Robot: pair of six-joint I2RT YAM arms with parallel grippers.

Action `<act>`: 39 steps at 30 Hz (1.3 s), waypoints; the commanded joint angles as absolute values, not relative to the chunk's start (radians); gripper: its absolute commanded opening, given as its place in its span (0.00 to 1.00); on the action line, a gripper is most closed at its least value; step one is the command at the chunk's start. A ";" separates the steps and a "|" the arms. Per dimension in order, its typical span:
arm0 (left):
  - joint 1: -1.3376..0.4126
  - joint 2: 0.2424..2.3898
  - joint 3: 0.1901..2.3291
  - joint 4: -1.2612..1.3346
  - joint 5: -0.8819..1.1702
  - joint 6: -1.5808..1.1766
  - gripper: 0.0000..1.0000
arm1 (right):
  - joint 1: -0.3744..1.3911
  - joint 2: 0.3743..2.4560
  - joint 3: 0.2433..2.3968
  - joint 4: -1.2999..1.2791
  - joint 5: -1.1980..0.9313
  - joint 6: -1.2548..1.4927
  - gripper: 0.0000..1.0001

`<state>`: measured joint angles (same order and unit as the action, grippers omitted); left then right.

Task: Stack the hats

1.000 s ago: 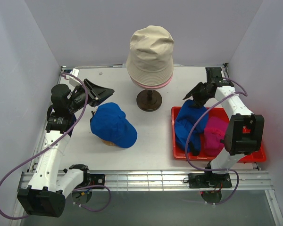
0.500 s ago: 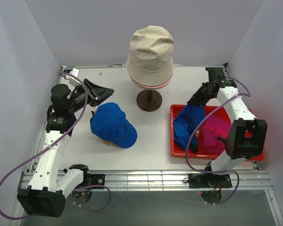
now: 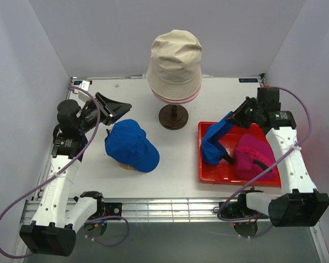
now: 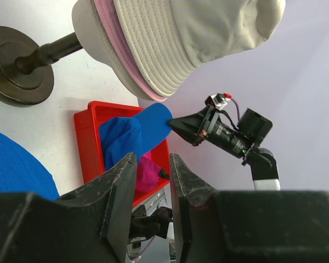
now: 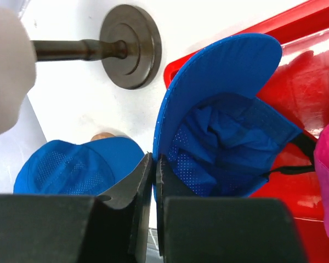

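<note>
Right tool (image 3: 230, 116) is clenched on the stiff curved brim of the blue mesh cap (image 3: 214, 143), held over the glossy red tray (image 3: 208, 178) beside the magenta cap (image 3: 252, 156). Left tool (image 3: 126, 107) is released, holding nothing. Beige bucket hat (image 3: 174, 57), with a ring-stitched brim, covers the pink bucket hat (image 3: 178, 99).

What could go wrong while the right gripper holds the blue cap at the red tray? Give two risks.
The right gripper pinches only the brim edge of the blue cap, so it may slip. The black strap hangs beside the magenta cap and might drag it from the red tray.
</note>
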<state>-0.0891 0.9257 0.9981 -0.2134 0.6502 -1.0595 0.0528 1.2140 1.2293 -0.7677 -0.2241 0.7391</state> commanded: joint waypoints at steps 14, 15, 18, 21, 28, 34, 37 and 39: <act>-0.094 0.873 1.058 -0.259 0.589 -1.069 0.38 | 0.052 0.842 1.315 -0.749 -0.351 0.623 0.08; -0.094 0.871 1.071 -0.259 0.583 -1.071 0.37 | 0.052 0.833 1.313 -0.743 -0.383 0.624 0.08; -0.094 0.876 1.107 -0.267 0.557 -1.078 0.37 | 0.052 0.807 1.330 -0.742 -0.435 0.629 0.08; -0.094 0.882 1.132 -0.270 0.531 -1.094 0.37 | 0.052 0.804 1.364 -0.778 -0.497 0.630 0.08; -0.094 0.916 1.230 -0.278 0.470 -1.109 0.37 | 0.052 0.818 1.465 -0.764 -0.666 0.679 0.08; -0.092 0.965 1.391 -0.322 0.414 -1.097 0.37 | 0.052 0.857 1.548 -0.664 -0.778 0.782 0.08; -0.094 1.002 1.479 -0.353 0.390 -1.077 0.37 | 0.052 0.877 1.572 -0.588 -0.795 0.850 0.08; -0.094 1.019 1.517 -0.367 0.370 -1.071 0.37 | 0.054 0.890 1.577 -0.530 -0.814 0.923 0.08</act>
<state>-0.0891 1.0092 1.4513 -0.3229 0.4191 -1.0950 0.0528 0.8722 1.5364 -0.6880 -0.7414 0.8097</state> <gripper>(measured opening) 0.373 0.088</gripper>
